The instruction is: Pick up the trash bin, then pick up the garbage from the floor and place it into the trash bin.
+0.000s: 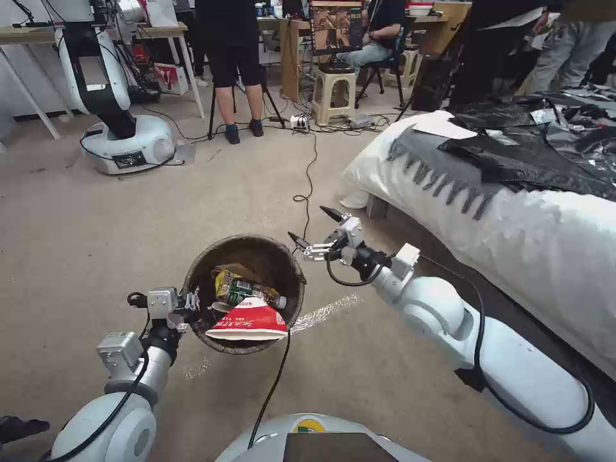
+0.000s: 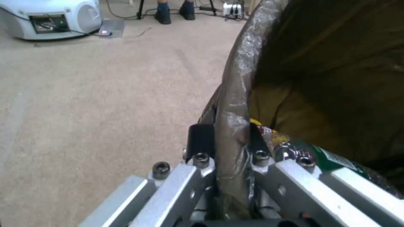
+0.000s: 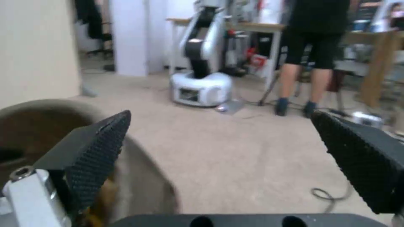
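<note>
The trash bin point(image 1: 192, 282), round and lined with a dark bag, hangs low over the carpet. My left gripper point(image 1: 190, 303) is shut on its left rim. In the left wrist view the fingers point(image 2: 201, 138) pinch the bag-covered rim point(image 2: 238, 82). Inside lie garbage pieces: a red-and-white paper pack point(image 1: 249, 321), a green-labelled bottle point(image 1: 247, 290) point(image 2: 336, 159) and a yellow wrapper point(image 1: 223, 280). My right gripper point(image 1: 314, 226) point(image 3: 227, 148) hovers open just beyond the bin's right rim point(image 3: 139, 164), holding nothing. A clear crinkled plastic scrap point(image 1: 328, 310) lies on the floor beside the bin.
A bed point(image 1: 513, 212) with a white cover and black plastic sheets point(image 1: 532, 154) fills the right side. A black cable point(image 1: 309, 173) runs across the carpet ahead. Another robot's base point(image 1: 125, 146), a stool point(image 1: 333, 90) and a standing person point(image 1: 234, 70) are farther back.
</note>
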Controlling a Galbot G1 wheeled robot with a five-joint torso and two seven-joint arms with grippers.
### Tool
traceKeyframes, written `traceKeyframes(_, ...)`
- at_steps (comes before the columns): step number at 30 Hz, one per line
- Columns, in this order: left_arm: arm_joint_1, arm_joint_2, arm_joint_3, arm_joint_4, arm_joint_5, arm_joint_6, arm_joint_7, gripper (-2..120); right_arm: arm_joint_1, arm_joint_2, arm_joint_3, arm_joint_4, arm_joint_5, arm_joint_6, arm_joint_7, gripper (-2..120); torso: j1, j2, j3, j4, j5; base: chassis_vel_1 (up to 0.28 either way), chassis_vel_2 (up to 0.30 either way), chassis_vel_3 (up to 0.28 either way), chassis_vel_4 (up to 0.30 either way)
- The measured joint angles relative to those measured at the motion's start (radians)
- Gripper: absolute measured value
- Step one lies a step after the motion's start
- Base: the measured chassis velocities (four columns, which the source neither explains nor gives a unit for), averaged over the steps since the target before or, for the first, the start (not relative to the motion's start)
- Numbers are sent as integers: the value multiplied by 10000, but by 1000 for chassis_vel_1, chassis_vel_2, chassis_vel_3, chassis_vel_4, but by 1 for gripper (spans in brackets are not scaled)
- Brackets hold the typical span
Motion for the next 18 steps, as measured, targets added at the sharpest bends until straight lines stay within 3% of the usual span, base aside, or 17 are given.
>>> traceKeyframes(4,3,-19,-4,0,-5,-1,-4,0,-308,98,320,-22,-125,260,433,100,0,0,0,2,0,0,0,0,0)
traceKeyframes(12,45,-81,-105,-17,-17,-7,-54,0,-2434,709,2144,-123,-1324,1092,612,100,0,0,0,-3,0,0,0,0,0)
traceKeyframes(18,42,-180,-123,-12,-32,-18,-93,0,-4402,1750,3550,-210,-2772,1845,419,100,0,0,0,2,-1,0,0,0,0)
